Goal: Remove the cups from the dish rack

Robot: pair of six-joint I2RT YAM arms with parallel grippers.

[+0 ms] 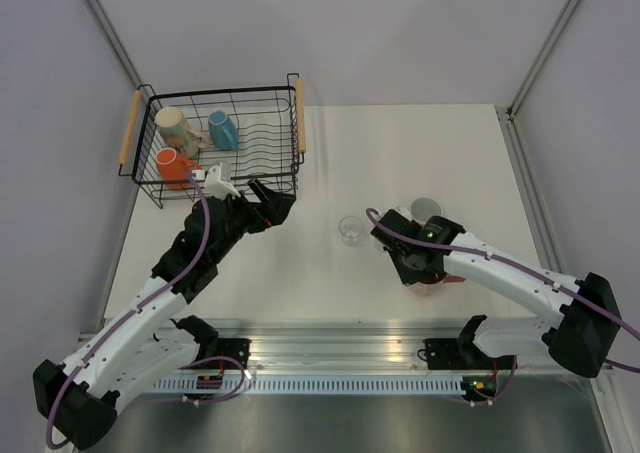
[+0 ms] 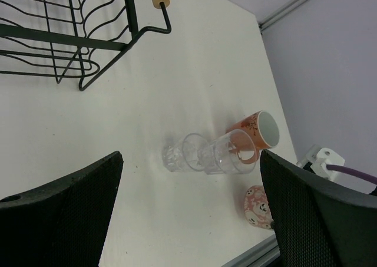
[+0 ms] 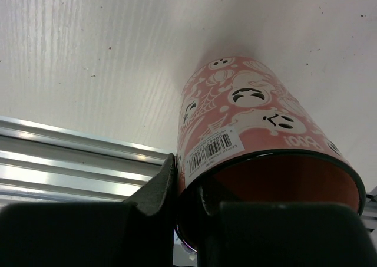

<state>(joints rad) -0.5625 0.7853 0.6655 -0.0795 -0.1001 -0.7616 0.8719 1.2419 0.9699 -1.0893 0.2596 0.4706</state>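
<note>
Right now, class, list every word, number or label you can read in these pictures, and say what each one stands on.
"Boo!": it appears to read so, printed upside down in the right wrist view, near the rim of the pink-red patterned cup.
Barcode sticker on the same cup: its digits and small print are too small to read.
No other text can be read in any view.
</note>
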